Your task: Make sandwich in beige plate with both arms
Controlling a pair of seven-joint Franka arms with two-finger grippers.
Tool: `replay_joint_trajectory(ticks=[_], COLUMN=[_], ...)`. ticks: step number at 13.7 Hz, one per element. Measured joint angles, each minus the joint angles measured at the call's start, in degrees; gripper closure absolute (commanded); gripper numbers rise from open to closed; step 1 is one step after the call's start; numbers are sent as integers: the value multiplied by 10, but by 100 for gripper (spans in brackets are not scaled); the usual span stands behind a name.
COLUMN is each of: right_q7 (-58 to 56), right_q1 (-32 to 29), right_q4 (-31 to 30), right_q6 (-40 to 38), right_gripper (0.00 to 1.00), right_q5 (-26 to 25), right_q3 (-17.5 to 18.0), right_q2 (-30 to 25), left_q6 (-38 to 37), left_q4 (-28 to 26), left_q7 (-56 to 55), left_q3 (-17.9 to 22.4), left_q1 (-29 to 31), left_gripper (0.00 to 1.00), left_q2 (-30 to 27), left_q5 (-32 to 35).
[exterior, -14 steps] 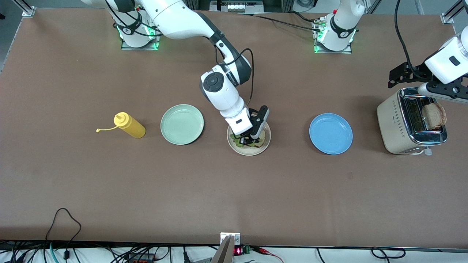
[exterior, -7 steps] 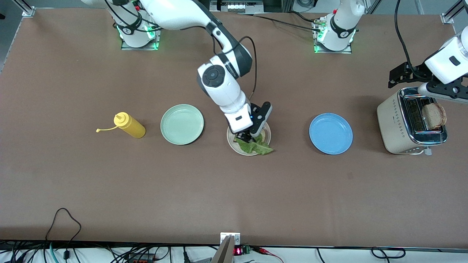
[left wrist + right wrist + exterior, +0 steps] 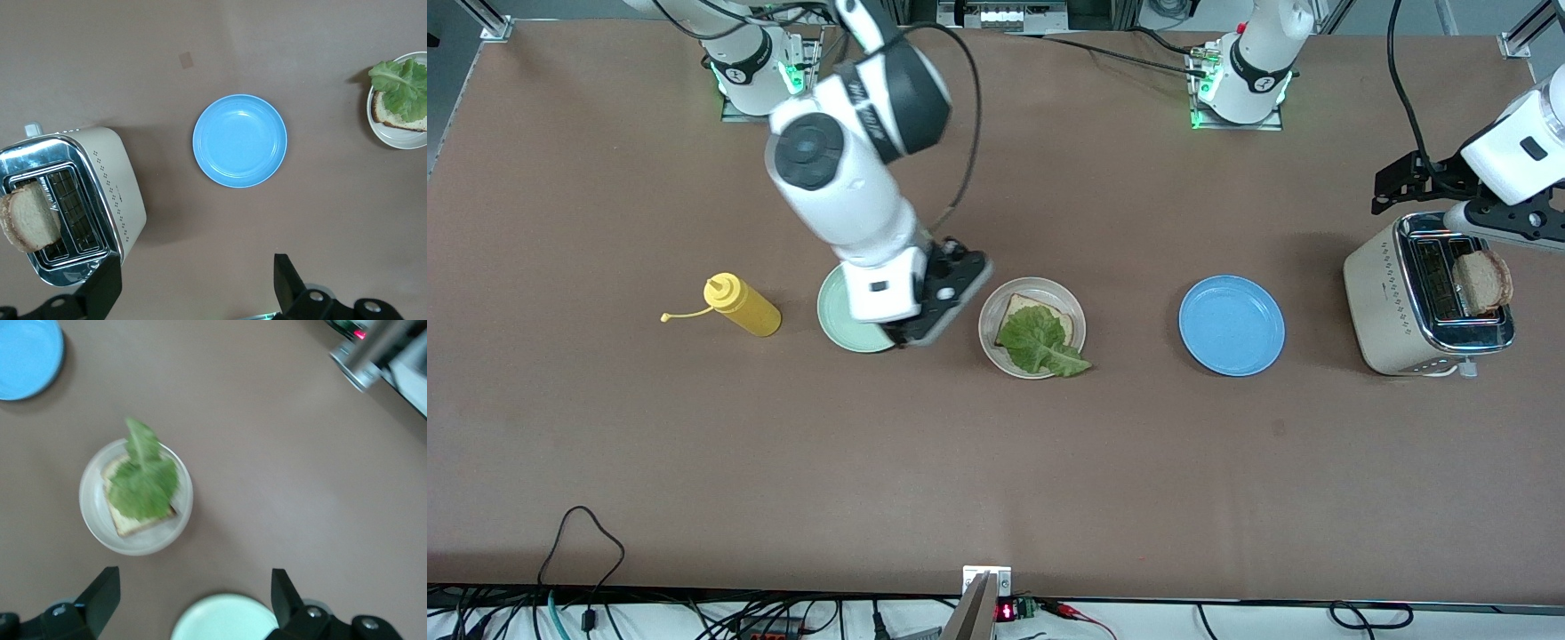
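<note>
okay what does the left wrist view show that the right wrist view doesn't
Only the left wrist view shows the toaster with a slice of toast standing up out of one slot. Only the right wrist view shows the mint green plate and some equipment at the table's edge. Both show the blue plate, the beige plate holding bread topped with a lettuce leaf, and, low in each picture, that arm's own open fingers: left gripper, right gripper.
</note>
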Motion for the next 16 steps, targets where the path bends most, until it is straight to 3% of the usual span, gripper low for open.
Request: replay_joint_trajectory(ticks=[3, 8, 12, 13, 14, 16], right_q7=[61, 173, 184, 184, 184, 185], right_q1=[-2, -2, -3, -4, -4, -4], right_q4=[-1, -2, -5, -5, -6, -11], right_q6=[-59, -122, -126, -127, -127, -132], right_gripper=[0, 0, 0, 0, 0, 0], right_q5=[-10, -40, -41, -41, -41, -41], right_q3=[-53, -111, -159, -164, -168, -171], right_q2=[-19, -43, -46, -46, -46, -46], left_q6=[-17, -9, 38, 55, 78, 125], left_q4=[9, 52, 53, 46, 34, 3], left_q7=[-7, 36, 79, 89, 102, 138], left_q3=[7, 16, 16, 16, 16, 16], left_q1=[16, 153, 198, 206, 213, 227], left_gripper=[0, 0, 0, 4, 16, 23], left_q2=[21, 127, 170, 175, 177, 181], left_q5=[1, 19, 61, 63, 64, 64])
